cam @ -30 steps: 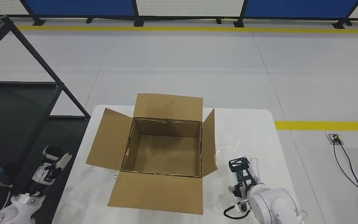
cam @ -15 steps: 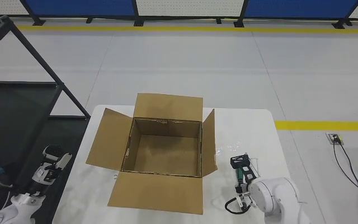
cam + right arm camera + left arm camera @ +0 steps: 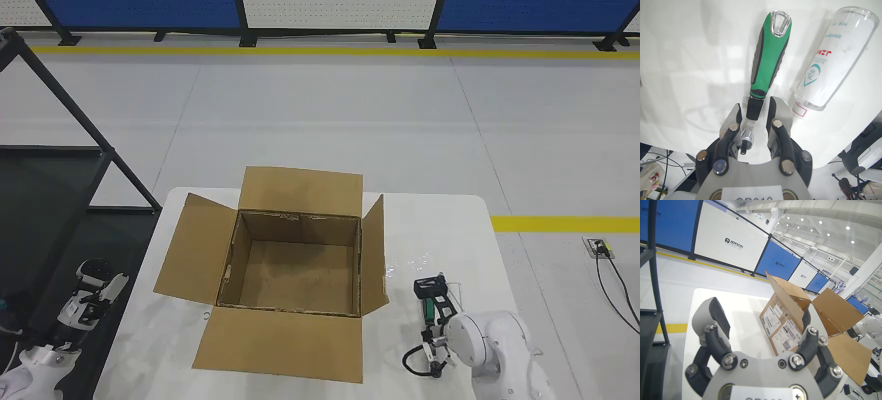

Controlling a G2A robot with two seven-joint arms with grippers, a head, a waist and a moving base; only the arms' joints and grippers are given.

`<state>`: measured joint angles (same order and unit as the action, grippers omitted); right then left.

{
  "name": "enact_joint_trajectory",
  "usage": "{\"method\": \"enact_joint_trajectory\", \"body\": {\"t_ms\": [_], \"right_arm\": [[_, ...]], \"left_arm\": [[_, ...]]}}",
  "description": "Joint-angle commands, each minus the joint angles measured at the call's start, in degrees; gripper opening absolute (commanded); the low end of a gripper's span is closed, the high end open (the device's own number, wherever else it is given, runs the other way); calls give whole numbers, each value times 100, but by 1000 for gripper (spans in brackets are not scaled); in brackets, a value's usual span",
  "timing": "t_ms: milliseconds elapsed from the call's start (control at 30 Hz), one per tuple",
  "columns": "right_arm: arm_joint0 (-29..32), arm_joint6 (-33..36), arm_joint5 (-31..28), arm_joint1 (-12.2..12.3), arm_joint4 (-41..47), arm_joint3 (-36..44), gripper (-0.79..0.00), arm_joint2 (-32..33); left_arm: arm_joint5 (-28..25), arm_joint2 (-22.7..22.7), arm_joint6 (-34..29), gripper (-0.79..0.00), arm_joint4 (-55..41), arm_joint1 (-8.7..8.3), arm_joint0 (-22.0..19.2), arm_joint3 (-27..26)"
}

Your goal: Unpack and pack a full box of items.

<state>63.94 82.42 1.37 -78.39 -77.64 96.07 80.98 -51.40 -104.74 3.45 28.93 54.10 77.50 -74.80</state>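
Seems unpacked: empty box at frame centre, ratchet and bottle out on desk, lower right. Repacking all to do. Astride ratchet neck, right fingers half-open, unclamped; left fingers wide, holding nothing.

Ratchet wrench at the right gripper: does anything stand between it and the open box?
Only a raised side flap of the box, standing between the ratchet wrench and the opening; a carry would likely have to clear it. The clear bottle lies on the wrench's far side. The right gripper straddles the wrench's neck, open.
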Motion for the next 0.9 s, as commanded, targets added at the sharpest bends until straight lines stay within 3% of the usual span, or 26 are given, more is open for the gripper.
{"method": "enact_joint_trajectory", "body": {"t_ms": [0, 167, 233, 333, 367, 600, 867], "right_arm": [[-30, -19, -1, 3, 24, -71, -446, -14], [-84, -21, 19, 13, 45, -187, -465, -46], [-100, -4, 31, 18, 43, -226, -560, -48], [-127, 8, 41, 26, 47, -266, -770, -58], [-131, 15, 43, 29, 46, -269, -785, -59], [12, -84, 123, 69, 88, 214, -785, 113], [674, -104, 160, 143, 117, 2459, -785, 531]], "left_arm": [[0, 0, 0, 0, 0, 0, 0, 0], [0, 0, 0, 0, 0, 0, 0, 0], [0, 0, 0, 0, 0, 0, 0, 0], [0, 0, 0, 0, 0, 0, 0, 0], [0, 0, 0, 0, 0, 0, 0, 0], [0, 0, 0, 0, 0, 0, 0, 0], [0, 0, 0, 0, 0, 0, 0, 0]]}}
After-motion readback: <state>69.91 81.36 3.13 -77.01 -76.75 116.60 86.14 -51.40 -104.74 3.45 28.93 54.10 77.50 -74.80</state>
